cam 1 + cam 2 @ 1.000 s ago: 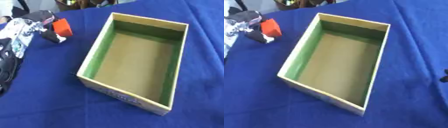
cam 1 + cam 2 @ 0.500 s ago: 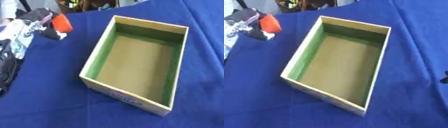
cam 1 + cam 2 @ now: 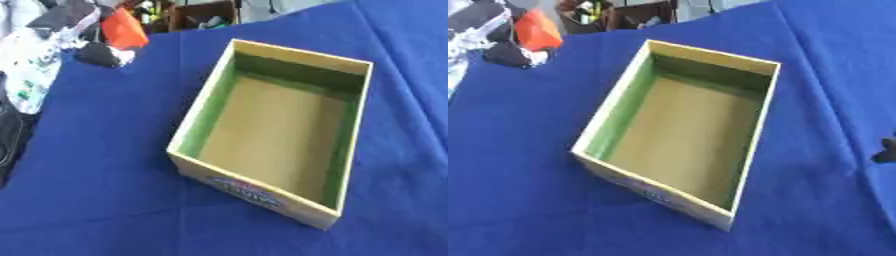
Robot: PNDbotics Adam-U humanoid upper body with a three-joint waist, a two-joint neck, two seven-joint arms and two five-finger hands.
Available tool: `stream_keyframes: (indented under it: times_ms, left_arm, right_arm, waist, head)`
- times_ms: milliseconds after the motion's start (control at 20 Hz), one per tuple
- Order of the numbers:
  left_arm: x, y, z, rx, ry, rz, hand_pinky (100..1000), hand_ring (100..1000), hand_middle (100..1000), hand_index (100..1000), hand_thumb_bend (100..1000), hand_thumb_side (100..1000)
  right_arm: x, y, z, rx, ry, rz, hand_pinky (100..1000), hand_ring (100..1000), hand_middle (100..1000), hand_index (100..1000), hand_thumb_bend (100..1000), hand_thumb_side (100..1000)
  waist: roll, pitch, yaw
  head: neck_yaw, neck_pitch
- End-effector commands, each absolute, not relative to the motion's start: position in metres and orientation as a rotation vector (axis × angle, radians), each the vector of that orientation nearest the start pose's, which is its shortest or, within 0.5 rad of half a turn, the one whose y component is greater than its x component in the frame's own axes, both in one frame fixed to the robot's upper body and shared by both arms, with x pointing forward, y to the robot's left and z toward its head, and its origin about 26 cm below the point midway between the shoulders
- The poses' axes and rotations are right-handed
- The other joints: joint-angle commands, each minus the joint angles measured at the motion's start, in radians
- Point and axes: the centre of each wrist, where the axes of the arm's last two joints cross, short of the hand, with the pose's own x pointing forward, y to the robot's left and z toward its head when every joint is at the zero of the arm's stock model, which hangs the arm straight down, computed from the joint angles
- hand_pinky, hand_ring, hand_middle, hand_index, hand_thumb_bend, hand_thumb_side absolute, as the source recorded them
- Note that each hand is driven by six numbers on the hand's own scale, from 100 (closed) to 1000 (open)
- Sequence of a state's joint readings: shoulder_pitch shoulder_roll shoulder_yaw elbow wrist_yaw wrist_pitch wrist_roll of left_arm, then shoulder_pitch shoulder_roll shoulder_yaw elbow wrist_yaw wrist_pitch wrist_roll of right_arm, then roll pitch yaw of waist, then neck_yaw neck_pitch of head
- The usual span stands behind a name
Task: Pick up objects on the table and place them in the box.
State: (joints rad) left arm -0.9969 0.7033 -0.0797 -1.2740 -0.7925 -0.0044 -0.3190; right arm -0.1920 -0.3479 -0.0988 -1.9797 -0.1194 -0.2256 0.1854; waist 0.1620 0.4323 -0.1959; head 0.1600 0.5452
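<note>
Our left hand (image 3: 79, 30) at the upper left grasps 1 orange object (image 3: 122, 27), lifted above the blue tablecloth (image 3: 105, 150). The cardboard box (image 3: 210, 122) sits centre frame, empty. Released short, the object could land outside. The right hand's state we cannot tell.

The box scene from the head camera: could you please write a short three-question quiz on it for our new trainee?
1. True or false: the box already holds an object.
2. Which hand has its fingers curled round the orange object? A) left B) right C) neither
3. Fill in: the box stands on a ____ cloth.

Key: 1 false, only its bare brown floor shows. 2 A, the left hand holds it at the upper left, beyond the box. 3 blue.
</note>
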Motion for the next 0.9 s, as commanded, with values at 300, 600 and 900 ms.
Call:
stream_keyframes:
  times_ms: [300, 600, 900]
  left_arm:
    - [0.384, 0.273, 0.380, 1.227, -1.908, -1.225, 100, 240, 332, 483, 100, 503]
    - [0.377, 0.227, 0.375, 1.057, -2.012, -1.297, 100, 236, 325, 476, 100, 504]
    - [0.378, 0.192, 0.365, 0.983, -2.053, -1.344, 100, 241, 328, 479, 100, 496]
  right_arm:
    - [0.287, -0.301, 0.185, -0.019, -2.371, 0.475, 847, 614, 529, 751, 100, 847]
    - [0.288, -0.300, 0.189, 0.013, -2.377, 0.454, 845, 616, 532, 752, 100, 845]
    - [0.289, -0.303, 0.192, 0.017, -2.396, 0.424, 842, 617, 535, 752, 100, 842]
  waist:
    - [-0.019, -0.064, 0.017]
    - [-0.022, -0.090, 0.024]
    - [-0.027, -0.101, 0.033]
  head:
    - [-0.029, 0.027]
    - [-0.046, 0.041]
    - [-0.059, 0.049]
